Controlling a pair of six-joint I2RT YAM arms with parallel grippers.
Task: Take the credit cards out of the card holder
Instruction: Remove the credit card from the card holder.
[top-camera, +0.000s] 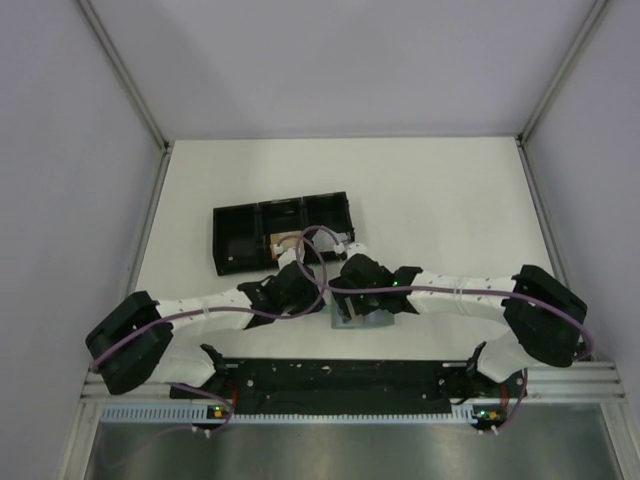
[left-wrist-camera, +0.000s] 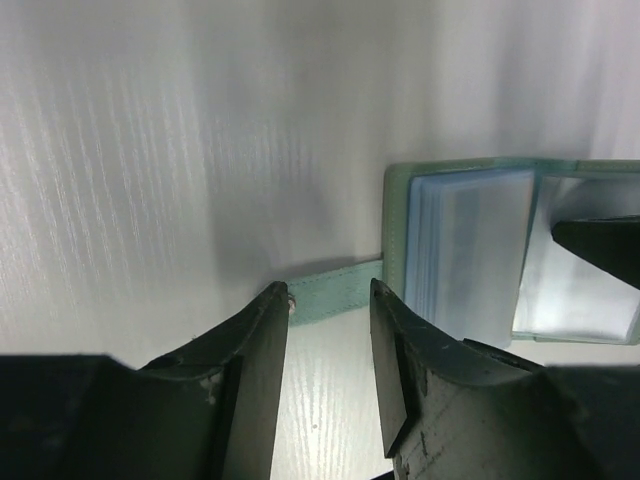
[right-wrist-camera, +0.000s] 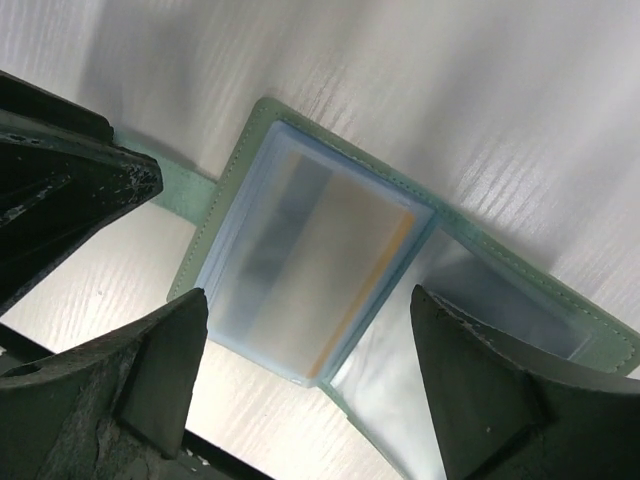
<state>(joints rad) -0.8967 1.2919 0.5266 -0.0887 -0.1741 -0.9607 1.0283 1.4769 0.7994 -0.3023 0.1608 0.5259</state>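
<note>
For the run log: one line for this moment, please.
card holder: open, flat; credit card: inside; left fingers: open at tab; right fingers: open above holder

One holder (right-wrist-camera: 232, 190), one card (right-wrist-camera: 330, 260) showing inside it; one tray (top-camera: 240, 212) at eleven o'clock, seemingly one more card (top-camera: 283, 243) in it.

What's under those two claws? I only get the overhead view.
Observer: The holder, lying open on the table.
Operator: Any cards in it?
Observer: Yes. The right wrist view shows a card with an orange edge behind clear plastic.
Operator: Is either claw gripping anything?
Observer: No. The right gripper stands wide open, one finger on each side of that card.
Operator: And the other?
Observer: The left gripper is open too, with the holder's tab showing between its fingertips.
</note>
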